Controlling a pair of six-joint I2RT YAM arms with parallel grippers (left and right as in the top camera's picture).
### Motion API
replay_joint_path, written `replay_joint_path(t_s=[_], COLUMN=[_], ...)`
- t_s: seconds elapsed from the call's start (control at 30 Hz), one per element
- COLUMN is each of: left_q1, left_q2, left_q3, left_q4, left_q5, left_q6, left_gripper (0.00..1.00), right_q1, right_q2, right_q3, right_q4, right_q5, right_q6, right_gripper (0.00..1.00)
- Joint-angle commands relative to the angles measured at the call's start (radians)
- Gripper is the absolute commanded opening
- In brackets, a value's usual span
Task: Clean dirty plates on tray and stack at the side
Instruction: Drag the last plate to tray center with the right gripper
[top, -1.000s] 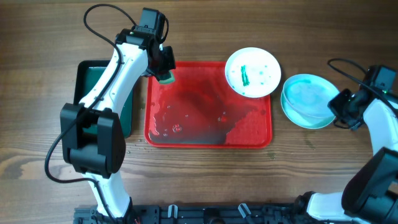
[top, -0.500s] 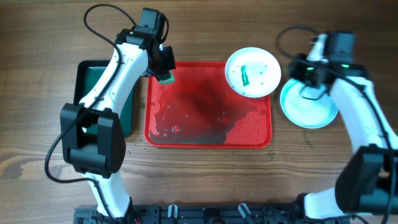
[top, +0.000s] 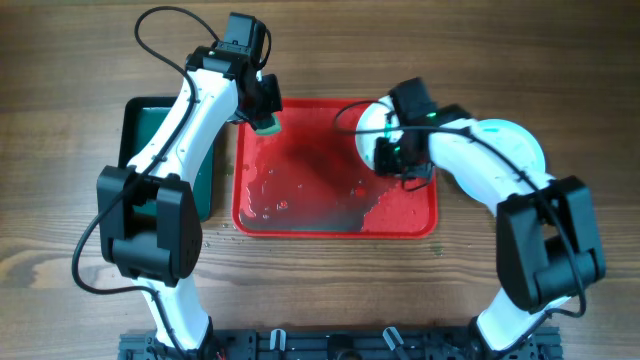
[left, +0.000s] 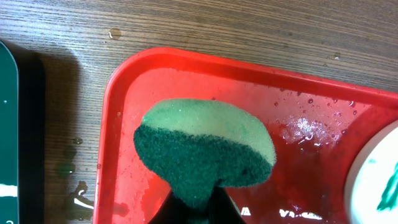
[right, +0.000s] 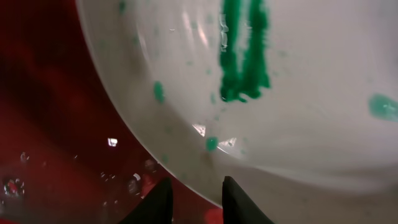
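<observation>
1. Swinging in from the right, the right arm has left the aqua plates (top: 527, 143), and the right pincer (top: 390, 153) is now over the white plate (top: 372, 125). The left arm has not shifted.
2. From overhead, the arm hides most of the white plate, which lies in the far right corner of the red tray (top: 310, 195). The aqua plates sit on the surface (top: 60, 60), right of the tray.
3. Both wrist views show the plate's green streak (right: 242, 56). The rim lies just beyond the slightly parted, empty fingertips.
4. The left pincer (left: 194, 202) is clamped on a sponge (left: 205, 149) over the tray's far left corner. A dark green tray (top: 207, 175) lies to the left.
</observation>
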Motion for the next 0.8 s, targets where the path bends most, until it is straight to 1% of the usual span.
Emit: replay_joint_path(t_s=[0.0, 0.07, 0.17, 0.23, 0.33, 0.37, 0.43, 0.53, 0.63, 0.77], left_q1=[0.003, 0.003, 0.003, 0.003, 0.003, 0.003, 0.003, 0.003, 0.003, 0.003], left_q2=[-0.011, -0.011, -0.011, -0.011, -0.011, -0.011, -0.011, -0.011, -0.011, -0.011], left_q3=[0.012, 0.012, 0.012, 0.012, 0.012, 0.012, 0.012, 0.012, 0.012, 0.012], left_q4=[0.002, 0.002, 0.002, -0.002, -0.008, -0.008, -0.007, -0.007, -0.009, -0.009], left_q5=[0.011, 0.011, 0.011, 0.011, 0.011, 0.011, 0.011, 0.011, 0.011, 0.011], left_q6=[-0.009, -0.009, -0.009, -0.009, -0.009, -0.009, -0.009, -0.009, -0.009, -0.009], left_gripper=[0.04, 0.04, 0.04, 0.04, 0.04, 0.04, 0.04, 0.04, 0.04, 0.04], right_q1=[0.065, 0.065, 0.055, 0.000, -0.148, -0.195, -0.251, -0.271, -0.275, -0.276], right_q2=[0.015, 0.014, -0.015, -0.054, -0.066, -0.059, -0.023, 0.044, 0.120, 0.163], right_q3=[0.008, 0.032, 0.152, 0.218, 0.216, 0.202, 0.196, 0.196, 0.196, 0.196], right_q4=[0.016, 0.012, -0.054, -0.110, -0.143, -0.135, -0.096, -0.055, -0.043, -0.025], right_q5=[0.025, 0.020, 0.030, 0.108, 0.177, 0.210, 0.210, 0.208, 0.217, 0.217], right_q6=[-0.016, -0.035, -0.083, -0.032, -0.034, -0.061, -0.177, -0.235, -0.242, -0.243], right_gripper=[0.31, 0.31, 0.31, 0.37, 0.37, 0.37, 0.34, 0.26, 0.24, 0.25])
